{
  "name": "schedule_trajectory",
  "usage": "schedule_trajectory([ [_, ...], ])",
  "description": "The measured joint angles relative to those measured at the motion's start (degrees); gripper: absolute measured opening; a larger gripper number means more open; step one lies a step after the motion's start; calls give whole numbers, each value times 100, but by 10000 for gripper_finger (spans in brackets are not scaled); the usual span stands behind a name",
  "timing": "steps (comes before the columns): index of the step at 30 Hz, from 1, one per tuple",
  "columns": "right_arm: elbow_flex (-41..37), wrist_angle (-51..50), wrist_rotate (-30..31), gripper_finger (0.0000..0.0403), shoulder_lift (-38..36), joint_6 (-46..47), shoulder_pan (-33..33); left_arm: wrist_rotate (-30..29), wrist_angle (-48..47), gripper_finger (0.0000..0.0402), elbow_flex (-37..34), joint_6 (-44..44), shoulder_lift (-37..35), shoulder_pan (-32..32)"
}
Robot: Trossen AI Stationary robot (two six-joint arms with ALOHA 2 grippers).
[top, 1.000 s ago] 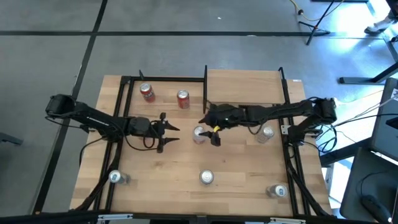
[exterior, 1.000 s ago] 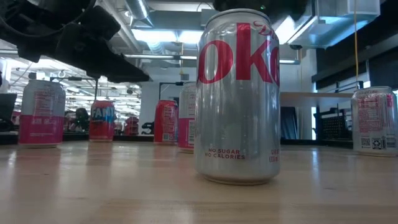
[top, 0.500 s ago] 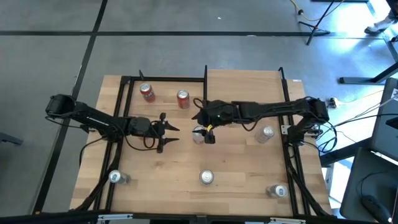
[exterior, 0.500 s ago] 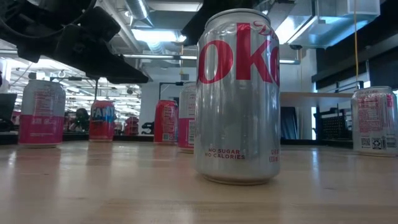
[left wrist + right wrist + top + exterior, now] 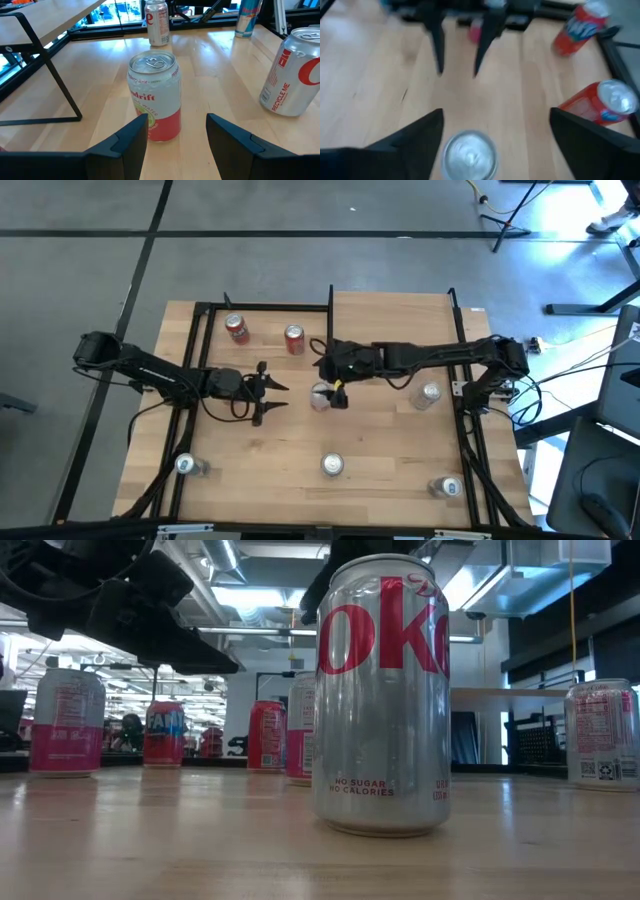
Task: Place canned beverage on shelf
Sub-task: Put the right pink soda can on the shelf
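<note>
Right gripper (image 5: 328,392) hung open over the pink-banded can (image 5: 320,396), on the desk (image 5: 290,435) just beside the shelf (image 5: 392,318), ready to grasp | left gripper (image 5: 268,393) waited half-open, empty, left of can.

A lab or workshop hall was indicated: a grey concrete floor (image 5: 300,270) with taped lines was seen around the butcher-block table (image 5: 290,435), a tripod stand (image 5: 515,215) at upper right, and exposed ceiling ducts (image 5: 225,560) overhead.
</note>
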Motion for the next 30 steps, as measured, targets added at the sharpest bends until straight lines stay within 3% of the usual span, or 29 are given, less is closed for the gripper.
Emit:
schedule_trajectory([
  [3, 0, -319, -292, 393, 0, -188, 0, 0, 0, 192, 0, 1, 0, 0],
  [8, -10, -525, -60, 361, -4, 135, 4, 0, 0, 192, -2, 2, 0, 0],
  [13, -12, -495, -481, 336, 286, 125, -6, -1, 2, 192, -3, 1, 0, 0],
  [25, 913, -1352, -16, 326, 1128, 731, -2, -28, -2, 192, -11, 0, -4, 4],
  [30, 1012, -1531, -203, 326, 1182, -74, -2, -28, -6, 192, -11, 0, -4, 4],
])
